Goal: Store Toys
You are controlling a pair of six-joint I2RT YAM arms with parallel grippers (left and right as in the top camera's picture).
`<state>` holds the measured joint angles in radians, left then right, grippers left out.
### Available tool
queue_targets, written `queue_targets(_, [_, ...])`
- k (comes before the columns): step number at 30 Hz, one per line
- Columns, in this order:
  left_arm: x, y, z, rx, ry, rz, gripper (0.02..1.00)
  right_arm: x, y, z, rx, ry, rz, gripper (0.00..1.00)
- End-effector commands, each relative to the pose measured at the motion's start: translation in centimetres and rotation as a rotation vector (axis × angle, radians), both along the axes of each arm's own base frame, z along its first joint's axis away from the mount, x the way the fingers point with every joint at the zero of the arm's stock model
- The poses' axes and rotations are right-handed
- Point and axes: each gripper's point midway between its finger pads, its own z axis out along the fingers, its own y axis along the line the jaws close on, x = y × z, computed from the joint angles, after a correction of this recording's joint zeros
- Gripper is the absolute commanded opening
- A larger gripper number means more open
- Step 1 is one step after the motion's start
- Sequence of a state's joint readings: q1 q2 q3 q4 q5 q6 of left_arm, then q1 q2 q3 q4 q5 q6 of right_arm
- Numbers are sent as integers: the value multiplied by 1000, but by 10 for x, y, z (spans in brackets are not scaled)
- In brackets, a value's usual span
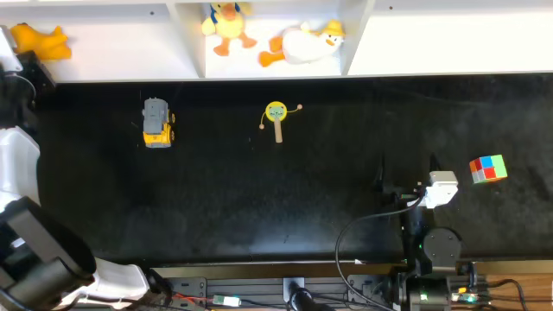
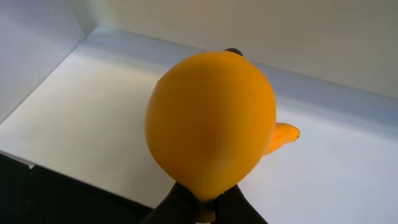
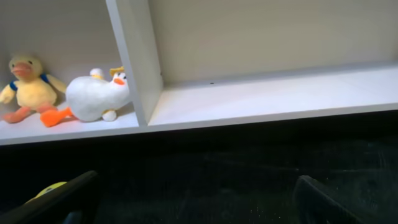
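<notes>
Evidently the left gripper (image 2: 201, 202) is pinched tight on the underside of a round orange plush toy (image 2: 211, 124). It holds the toy inside the left compartment of the white shelf (image 2: 74, 118), presumably to drop it there; I cannot tell whether it touches the floor. Near and right, the right gripper (image 3: 199, 199) hangs over the black table (image 1: 259, 207), fingers spread wide and empty. A yellow toy truck (image 1: 156, 122) waits unstored.
</notes>
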<state>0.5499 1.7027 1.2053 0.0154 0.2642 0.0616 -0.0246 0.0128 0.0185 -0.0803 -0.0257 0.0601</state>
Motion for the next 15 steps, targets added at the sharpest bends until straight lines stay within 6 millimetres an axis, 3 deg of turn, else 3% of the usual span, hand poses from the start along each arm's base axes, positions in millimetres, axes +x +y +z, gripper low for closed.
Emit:
queue_targets(1, [7, 3, 5, 27, -10, -8, 47, 0, 0, -4, 8, 2, 1, 998])
queue_targets(15, [24, -6, -5, 34, -27, -38, 62, 0, 0, -4, 8, 2, 1, 993])
